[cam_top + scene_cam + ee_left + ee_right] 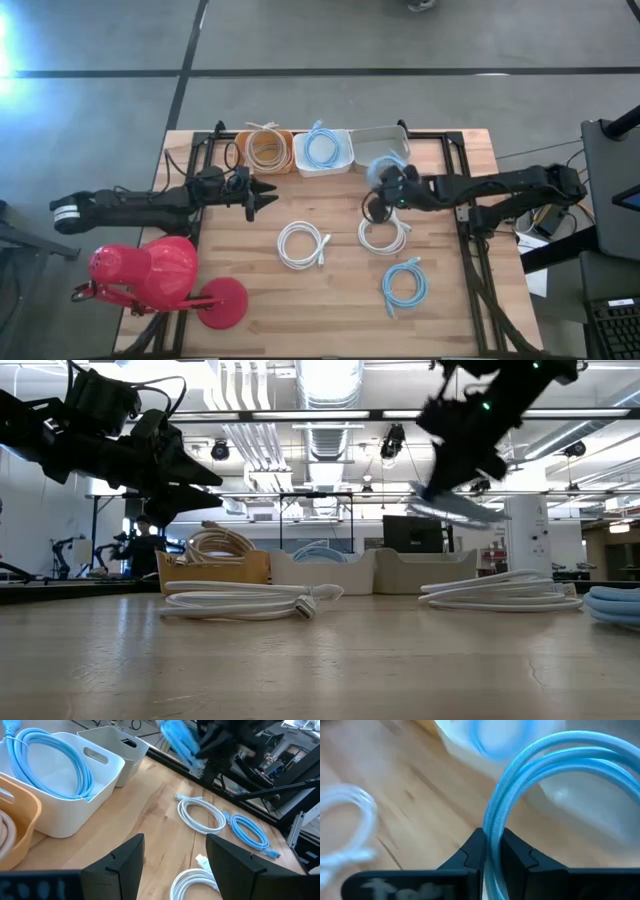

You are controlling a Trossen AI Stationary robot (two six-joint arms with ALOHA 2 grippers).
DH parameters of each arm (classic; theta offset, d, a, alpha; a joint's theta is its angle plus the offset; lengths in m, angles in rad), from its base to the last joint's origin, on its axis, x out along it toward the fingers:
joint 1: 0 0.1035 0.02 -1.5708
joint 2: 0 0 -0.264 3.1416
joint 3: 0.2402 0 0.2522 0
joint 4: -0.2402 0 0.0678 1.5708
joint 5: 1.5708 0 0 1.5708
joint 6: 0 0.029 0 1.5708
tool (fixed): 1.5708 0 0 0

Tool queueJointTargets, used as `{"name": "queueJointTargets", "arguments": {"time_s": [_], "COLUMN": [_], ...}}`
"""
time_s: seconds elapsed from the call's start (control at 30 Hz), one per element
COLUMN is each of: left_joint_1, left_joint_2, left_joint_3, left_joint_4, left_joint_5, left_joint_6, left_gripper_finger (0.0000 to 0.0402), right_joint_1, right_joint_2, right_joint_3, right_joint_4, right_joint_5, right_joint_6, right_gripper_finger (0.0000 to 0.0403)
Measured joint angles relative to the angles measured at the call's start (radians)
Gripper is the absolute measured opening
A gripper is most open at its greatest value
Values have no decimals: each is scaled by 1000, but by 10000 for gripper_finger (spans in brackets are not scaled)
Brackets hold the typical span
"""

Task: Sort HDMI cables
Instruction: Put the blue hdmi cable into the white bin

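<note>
My right gripper (381, 190) hangs above the table in front of the grey tub (385, 143), shut on a light blue cable coil (386, 166) that is lifted clear (458, 508). My left gripper (268, 194) hovers open and empty near the orange tub (268, 152), which holds a beige coil. A light blue coil (55, 760) lies in the white tub (324, 152). Flat on the table lie two white coils (303, 245) (385, 235) and another light blue coil (403, 285). My right gripper (492, 842) pinches several strands of the light blue coil's rim (495, 822) between its two fingers. The coil is lifted clear of the table, and its loop arcs away beyond the fingertips (560, 755).
A red lamp-like object (150, 275) lies at the table's near left corner. The three tubs stand in a row along the far edge. Bare wood shows between the left gripper and the white coils.
</note>
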Motion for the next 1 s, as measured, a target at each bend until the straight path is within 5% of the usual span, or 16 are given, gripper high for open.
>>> {"name": "queueJointTargets", "arguments": {"time_s": [0.27, 0.5, 0.87, 1.0], "left_joint_1": [0, 0, 0, 0], "left_joint_2": [0, 3, 4, 4], "left_joint_3": [0, 0, 0, 0], "left_joint_4": [5, 7, 4, 4], "left_joint_5": [-2, -3, -3, -3], "left_joint_6": [-11, -11, -11, -10], "left_gripper_finger": [213, 213, 213, 213], "right_joint_1": [-15, -93, -199, -209], "right_joint_2": [131, 357, 725, 819], "right_joint_3": [-13, -3, 269, 398], "right_joint_4": [564, 1013, 1047, 930], "right_joint_5": [6, 6, 3, 15], "right_joint_6": [-532, -694, -647, -649], "right_gripper_finger": [38, 38, 38, 38]}}
